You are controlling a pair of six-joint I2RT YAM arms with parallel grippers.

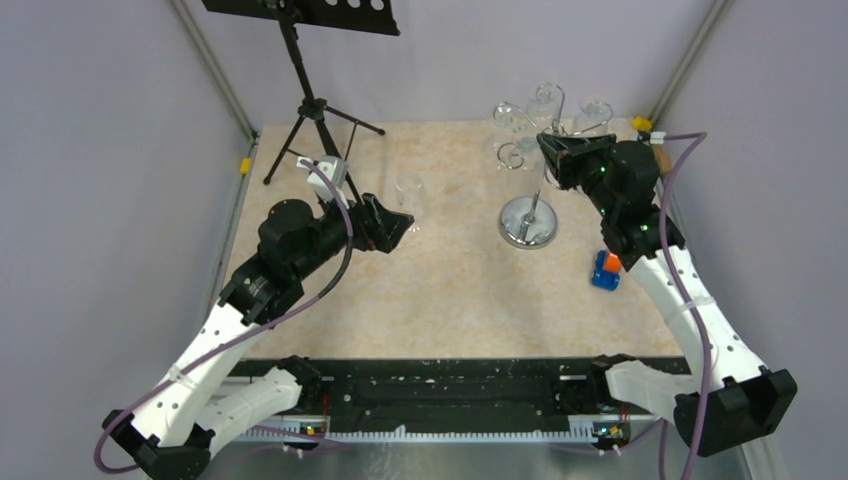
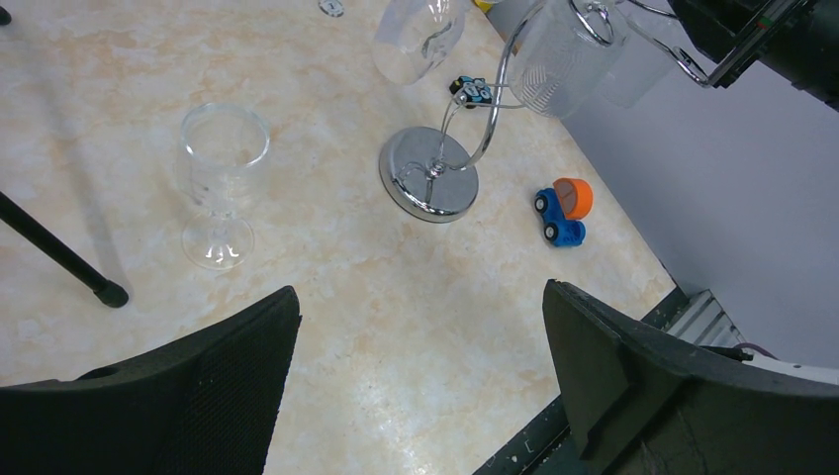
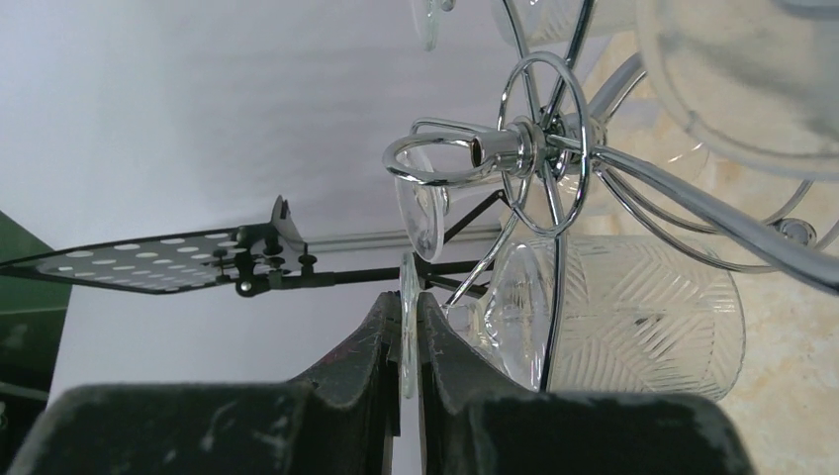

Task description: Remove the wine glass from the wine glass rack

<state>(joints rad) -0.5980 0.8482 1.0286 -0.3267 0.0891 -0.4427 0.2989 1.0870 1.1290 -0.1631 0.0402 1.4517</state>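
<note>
The right hand (image 3: 409,303) is closed on the thin round foot of a wine glass (image 3: 633,317), its two dark fingers (image 3: 381,341) pinching the disc edge-on. The glass has a cut pattern on its bowl and hangs among the curled top arms of the chrome rack (image 3: 534,148), at the far right of the worktop (image 1: 450,290). In the right wrist view the foot of another glass (image 3: 425,213) sits in a wire ring just beside the gripped one.

The rack's thin pole runs down to a round mirror-bright base (image 1: 528,222) resting flat on the worktop. A small blue and orange toy car (image 1: 606,270) lies near the base, on the side nearer the arms.

The left hand (image 1: 400,228) hovers over the middle left of the worktop with its fingers spread wide and nothing between them. Just beyond it a clear stemmed glass (image 2: 220,178) stands upright, well apart from the rack. A black music stand (image 1: 310,100) on tripod legs occupies the far left corner.
</note>
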